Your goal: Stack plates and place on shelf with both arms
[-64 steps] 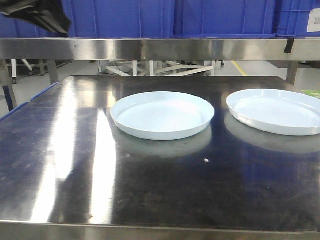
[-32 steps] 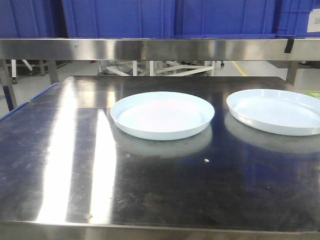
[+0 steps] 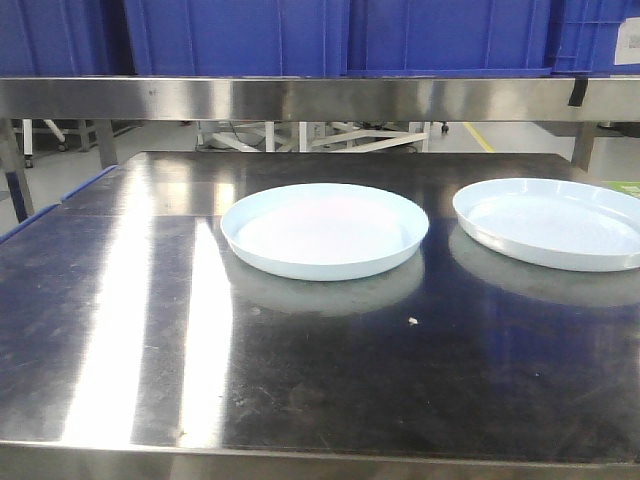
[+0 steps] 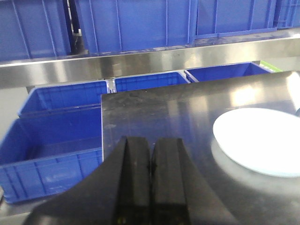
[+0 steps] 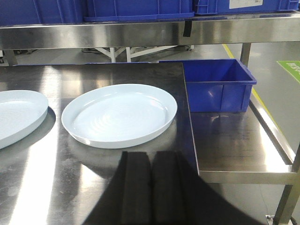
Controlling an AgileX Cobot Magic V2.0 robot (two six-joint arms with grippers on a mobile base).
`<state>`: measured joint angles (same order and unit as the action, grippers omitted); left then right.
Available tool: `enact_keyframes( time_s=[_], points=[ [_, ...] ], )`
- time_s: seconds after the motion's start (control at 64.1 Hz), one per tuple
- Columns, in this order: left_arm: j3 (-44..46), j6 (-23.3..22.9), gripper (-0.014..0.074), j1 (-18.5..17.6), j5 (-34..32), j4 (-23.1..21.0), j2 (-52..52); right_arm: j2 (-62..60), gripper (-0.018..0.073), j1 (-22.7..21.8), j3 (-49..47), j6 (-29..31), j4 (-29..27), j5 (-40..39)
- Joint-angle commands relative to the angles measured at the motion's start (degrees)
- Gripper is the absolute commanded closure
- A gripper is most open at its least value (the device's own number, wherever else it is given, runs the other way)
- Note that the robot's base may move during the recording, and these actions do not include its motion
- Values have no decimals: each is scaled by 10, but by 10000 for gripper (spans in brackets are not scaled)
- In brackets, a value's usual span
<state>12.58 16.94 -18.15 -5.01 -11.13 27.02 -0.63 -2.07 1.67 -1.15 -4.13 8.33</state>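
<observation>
Stacking hasn't begun: one pale bluish-white round plate (image 3: 325,230) sits mid-frame on the steel worktop (image 3: 150,330), its twin (image 3: 550,222) at right, apart. Your left pincer (image 4: 151,143) and right pincer (image 5: 150,158) are clenched, empty; open one toward a rim.

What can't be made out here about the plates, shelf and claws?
Right plate: front view's right edge cuts its rim.
Left plate: right wrist view's left edge cuts it.
Shelf top: hidden behind its front lip, front view.
Left claw and right claw: outside the front view.
</observation>
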Motion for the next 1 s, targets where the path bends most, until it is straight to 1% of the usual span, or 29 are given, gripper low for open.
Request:
enact_keyframes(
  time_s=[0.0,0.047,0.078,0.14,0.234,0.281,0.328,0.421,0.484,0.531,0.593,0.655,0.749,0.843,0.983],
  points=[
    [9,-3,514,1,-61,48,2,-11,508,-3,0,1,0,-48],
    [7,-11,514,1,-66,60,2,-11,508,-3,0,1,0,-48],
    [7,-25,514,1,-66,69,2,-11,508,-3,0,1,0,-48],
    [7,-49,514,2,-66,71,2,-11,508,-3,0,1,0,-48],
    [7,-83,514,21,-66,71,2,-11,508,-3,0,1,0,-48],
    [7,-100,514,40,-66,71,2,-11,508,-3,0,1,0,-48],
    [7,-113,514,67,-69,71,2,-11,508,-3,0,1,0,-48],
    [7,-113,514,118,-75,74,2,-11,508,-3,0,1,0,-48],
    [7,-113,514,141,-79,83,2,-11,508,-3,0,1,0,-48],
    [7,-116,514,150,-80,83,2,-11,508,-3,0,1,0,-48],
    [7,-140,514,150,-80,84,2,-11,508,-3,0,1,0,-48],
    [7,-154,514,146,-79,86,2,-11,508,-3,0,1,0,-48],
    [7,-154,514,140,-80,86,2,-11,508,-3,0,1,0,-48],
    [9,-154,514,135,-79,72,2,-11,508,-3,0,1,0,-48],
    [26,-154,514,124,-79,71,2,-11,508,-3,0,1,0,-48]
  ],
)
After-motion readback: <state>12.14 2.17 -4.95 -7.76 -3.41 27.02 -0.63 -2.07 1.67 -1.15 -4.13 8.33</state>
